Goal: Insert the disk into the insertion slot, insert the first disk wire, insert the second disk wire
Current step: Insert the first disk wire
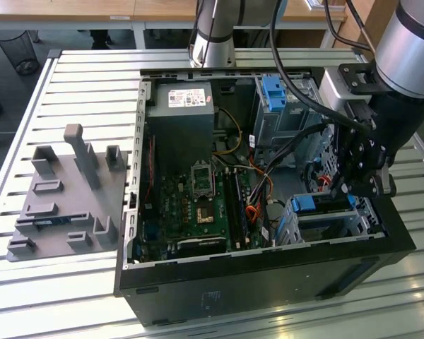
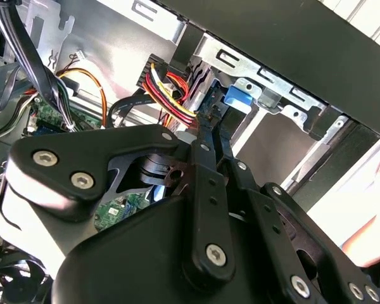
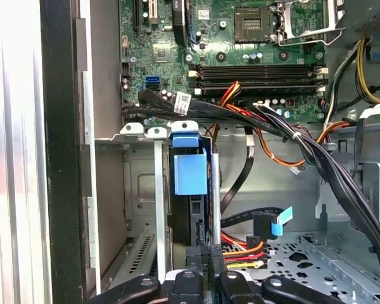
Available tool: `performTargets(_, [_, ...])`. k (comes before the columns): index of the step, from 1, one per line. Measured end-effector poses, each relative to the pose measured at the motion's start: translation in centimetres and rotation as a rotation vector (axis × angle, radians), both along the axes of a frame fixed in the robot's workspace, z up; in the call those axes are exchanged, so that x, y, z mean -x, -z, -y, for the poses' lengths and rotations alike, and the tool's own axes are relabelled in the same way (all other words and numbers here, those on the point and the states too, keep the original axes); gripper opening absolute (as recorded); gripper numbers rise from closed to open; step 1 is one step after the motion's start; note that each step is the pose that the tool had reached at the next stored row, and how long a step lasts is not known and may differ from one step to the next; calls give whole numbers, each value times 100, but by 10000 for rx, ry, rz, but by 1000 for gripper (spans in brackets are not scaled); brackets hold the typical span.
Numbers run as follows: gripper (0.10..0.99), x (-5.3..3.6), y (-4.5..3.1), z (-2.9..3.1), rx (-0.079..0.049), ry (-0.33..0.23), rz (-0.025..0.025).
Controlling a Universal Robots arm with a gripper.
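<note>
The hand has a disk wire at the connector end of the disk in the insertion slot — any tilt could jam it or snag the wires.

Strong daylight fills the exterior view. The slats of the metal table give white glare at the near side, while the inside of the computer case lies in softer shade and its black outer wall is dark. In the first wrist view the band outside the case wall is burned out to white, but the motherboard is evenly lit and clear. In the second wrist view the gripper, close to the lens, looks dark and a little soft, with dull grey reflections, and the area beyond the case is overexposed.
</note>
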State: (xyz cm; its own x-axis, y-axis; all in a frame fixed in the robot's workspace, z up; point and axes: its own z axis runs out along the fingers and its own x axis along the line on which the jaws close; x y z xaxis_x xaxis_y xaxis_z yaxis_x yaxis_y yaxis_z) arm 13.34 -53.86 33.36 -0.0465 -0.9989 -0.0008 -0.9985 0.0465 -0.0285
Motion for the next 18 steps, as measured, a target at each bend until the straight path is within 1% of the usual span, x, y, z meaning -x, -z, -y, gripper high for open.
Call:
performTargets(13, [169,0,22,2,3,-3,0])
performTargets(18, [169,0,41,3,0,-3,0])
